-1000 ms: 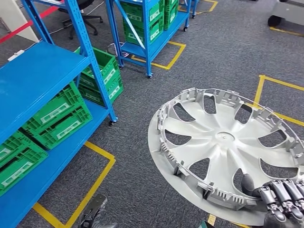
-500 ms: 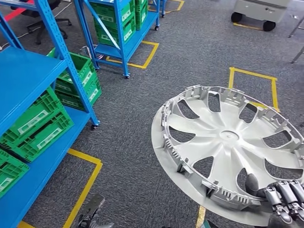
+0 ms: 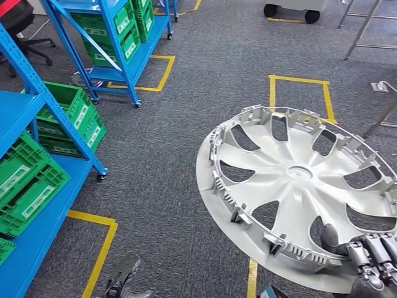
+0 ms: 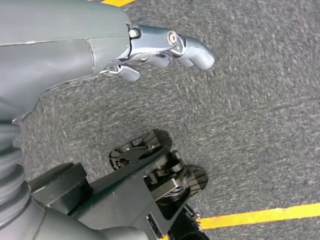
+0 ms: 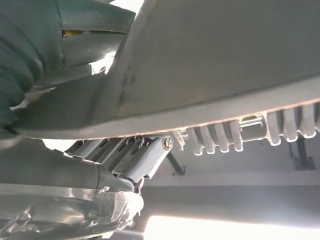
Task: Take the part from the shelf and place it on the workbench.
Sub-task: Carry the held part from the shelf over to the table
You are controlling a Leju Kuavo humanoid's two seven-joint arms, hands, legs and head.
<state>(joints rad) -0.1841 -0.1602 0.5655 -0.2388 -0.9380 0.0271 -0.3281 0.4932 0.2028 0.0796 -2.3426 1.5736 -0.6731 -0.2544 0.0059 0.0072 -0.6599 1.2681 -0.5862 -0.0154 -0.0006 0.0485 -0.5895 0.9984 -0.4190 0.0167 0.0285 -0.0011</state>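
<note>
The large silver plastic wheel cover (image 3: pixel 299 186), a round spoked disc with clip tabs around its rim, is off the shelf and carried in the air over the grey carpeted floor (image 3: pixel 187 124), inner side up and tilted. The right hand (image 3: pixel 370 261) grips it at the near rim, with dark fingers (image 3: pixel 374 248) curled over the edge and the thumb poking up through one of the spoke openings; a one-sided hold like this probably lets the disc ride flat ahead of the body while walking. The right wrist view looks up at the underside of the rim (image 5: pixel 226 65) with fingers (image 5: pixel 143 157) wrapped beneath it. The left hand (image 4: pixel 113 50) hangs by the robot's side over the carpet, holding nothing, fingers extended and loose. To the left stand blue metal shelving racks (image 3: pixel 28 93) holding green plastic crates (image 3: pixel 28 186) with white labels whose print is too small to read. Yellow tape lines (image 3: pixel 299 84) mark bays on the floor. No counter can be made out, so placing is judged not yet begun.
</note>
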